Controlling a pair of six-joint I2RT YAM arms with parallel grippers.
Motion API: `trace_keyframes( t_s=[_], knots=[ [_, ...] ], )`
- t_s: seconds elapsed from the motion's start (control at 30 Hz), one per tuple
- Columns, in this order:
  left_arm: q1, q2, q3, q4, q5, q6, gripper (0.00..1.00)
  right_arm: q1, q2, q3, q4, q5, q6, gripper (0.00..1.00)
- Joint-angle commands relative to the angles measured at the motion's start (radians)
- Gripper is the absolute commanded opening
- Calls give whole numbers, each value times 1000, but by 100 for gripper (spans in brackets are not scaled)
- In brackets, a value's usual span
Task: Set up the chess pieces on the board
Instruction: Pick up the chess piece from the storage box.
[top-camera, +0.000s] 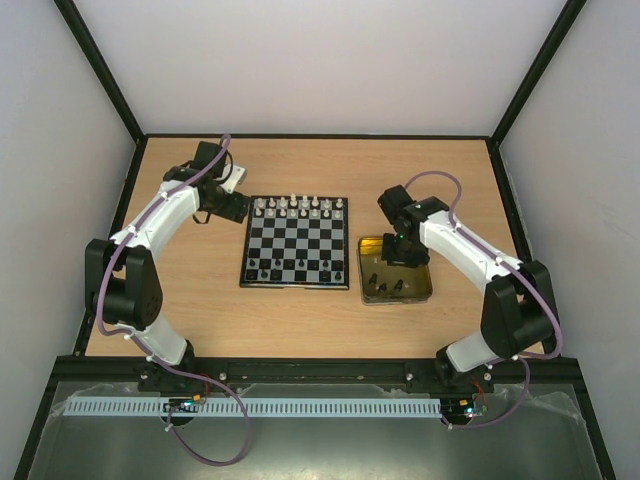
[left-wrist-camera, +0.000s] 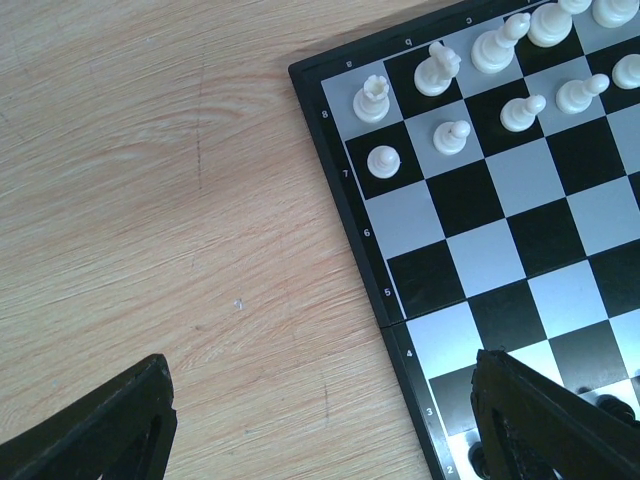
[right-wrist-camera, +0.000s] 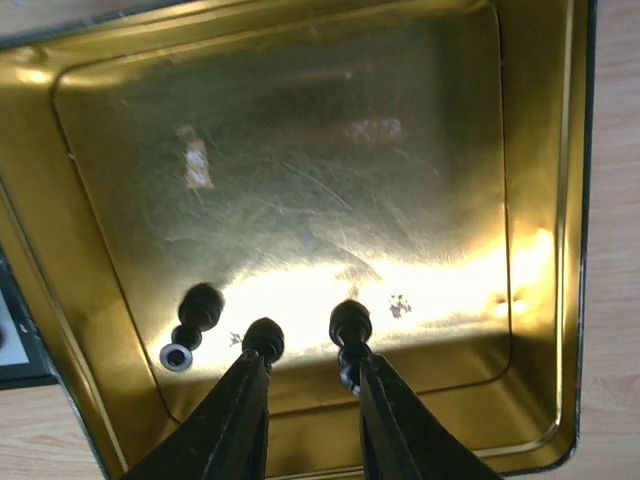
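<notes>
Over the yellow tin (right-wrist-camera: 540, 200) beside the board (top-camera: 296, 240), your right fingers (right-wrist-camera: 240, 420) stand slightly parted, gripping nothing, tips well above the black pieces (right-wrist-camera: 350, 322), probably lining up a pick, while your left fingers (left-wrist-camera: 545, 420) hover wide open off the board's left edge, clear of the white pieces (left-wrist-camera: 440, 70).

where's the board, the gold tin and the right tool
board (top-camera: 296, 243), top view, a middle square
gold tin (right-wrist-camera: 330, 170), right wrist view, its bare floor
right tool (right-wrist-camera: 310, 358), right wrist view, between its fingertips
</notes>
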Motion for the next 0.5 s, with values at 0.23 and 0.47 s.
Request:
trace_keyframes(
  t_s=[0.23,0.47],
  knots=[
    [-7,16,31,-23,12,-6,82,-25,-106,-109,-18,-16,31,25],
    [-14,21,35,-25,12,-6,82,-26,-134,-142,-16,-35,38,25]
  ],
)
